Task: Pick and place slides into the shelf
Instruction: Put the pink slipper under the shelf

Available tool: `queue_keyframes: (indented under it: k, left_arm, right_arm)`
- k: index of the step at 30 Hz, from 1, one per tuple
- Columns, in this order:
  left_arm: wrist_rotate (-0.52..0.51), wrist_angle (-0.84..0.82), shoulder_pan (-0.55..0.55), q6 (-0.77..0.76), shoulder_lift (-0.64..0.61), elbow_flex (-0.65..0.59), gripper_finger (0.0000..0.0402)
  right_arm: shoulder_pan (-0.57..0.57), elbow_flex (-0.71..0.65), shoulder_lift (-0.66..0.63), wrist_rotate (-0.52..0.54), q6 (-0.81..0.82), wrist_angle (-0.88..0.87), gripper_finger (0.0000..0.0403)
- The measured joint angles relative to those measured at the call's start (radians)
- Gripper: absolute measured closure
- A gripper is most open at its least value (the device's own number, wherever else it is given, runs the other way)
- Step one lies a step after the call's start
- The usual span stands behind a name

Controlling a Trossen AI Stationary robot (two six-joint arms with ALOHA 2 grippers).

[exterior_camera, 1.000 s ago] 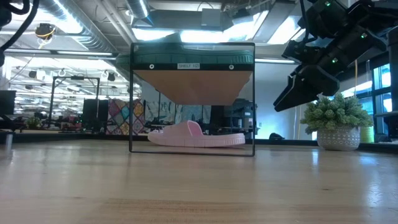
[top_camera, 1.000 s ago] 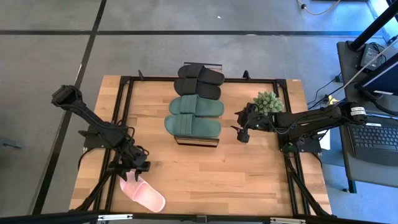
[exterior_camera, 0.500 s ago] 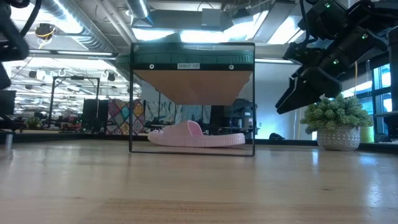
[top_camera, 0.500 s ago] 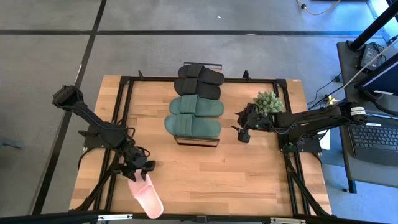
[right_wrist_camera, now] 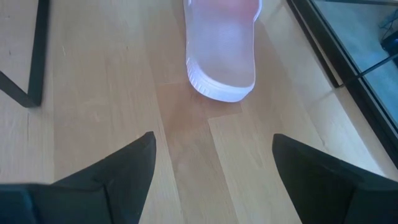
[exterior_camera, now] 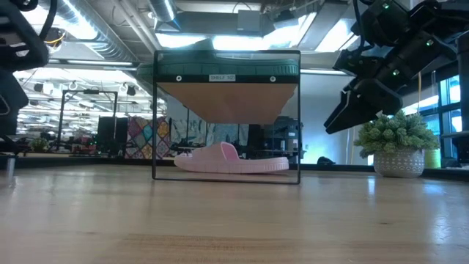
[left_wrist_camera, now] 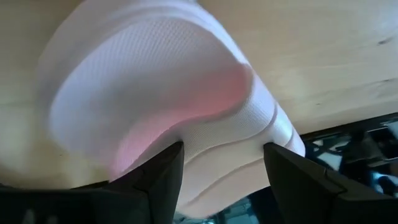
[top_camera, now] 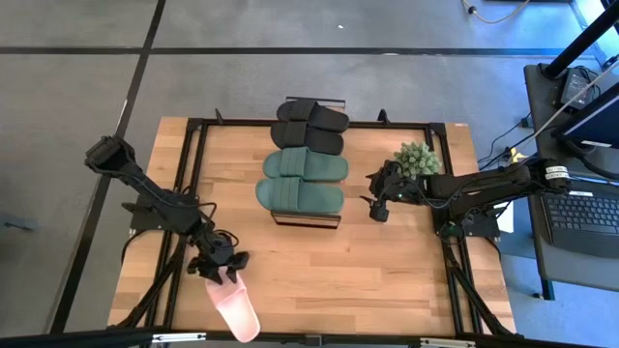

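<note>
the left gripper (top_camera: 224, 275) has its two fingers spread around the wide strap of a pale pink rubber slide (top_camera: 236, 309) at the table's front edge. the right gripper (top_camera: 375, 208) hangs open beside the narrow wooden shelf (top_camera: 308, 219).

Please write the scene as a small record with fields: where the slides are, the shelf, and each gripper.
shelf: mid-table
top board: black pair, green pair
bottom board: one pink slide
loose pink slide: near table edge, left side
left gripper: fingers open around the loose pink slide's end
right gripper: open, empty, right of shelf
potted plant: beside right arm
</note>
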Motion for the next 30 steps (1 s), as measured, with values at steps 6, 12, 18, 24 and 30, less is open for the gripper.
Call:
queue_keyframes:
  k: [6,12,18,24,30]
  left_arm:
    - [-0.03,0.035,0.035,-0.03,0.001,0.0,0.0186]
    - [-0.044,0.029,0.09,0.032,0.002,-0.002,0.0186]
    - [-0.064,0.025,0.11,0.05,0.003,-0.004,0.0186]
    - [-0.007,0.021,0.128,0.117,0.003,-0.004,0.0186]
    - [-0.054,0.021,0.179,0.266,0.003,-0.004,0.0186]
  right_arm:
    - [0.0,0.0,0.0,0.0,0.0,0.001,0.0085]
    - [0.0,0.0,0.0,0.0,-0.009,0.001,0.0085]
    - [0.0,0.0,0.0,0.0,-0.03,-0.007,0.0085]
    - [0.0,0.0,0.0,0.0,-0.03,-0.007,0.0085]
    - [0.0,0.0,0.0,0.0,-0.031,-0.006,0.0085]
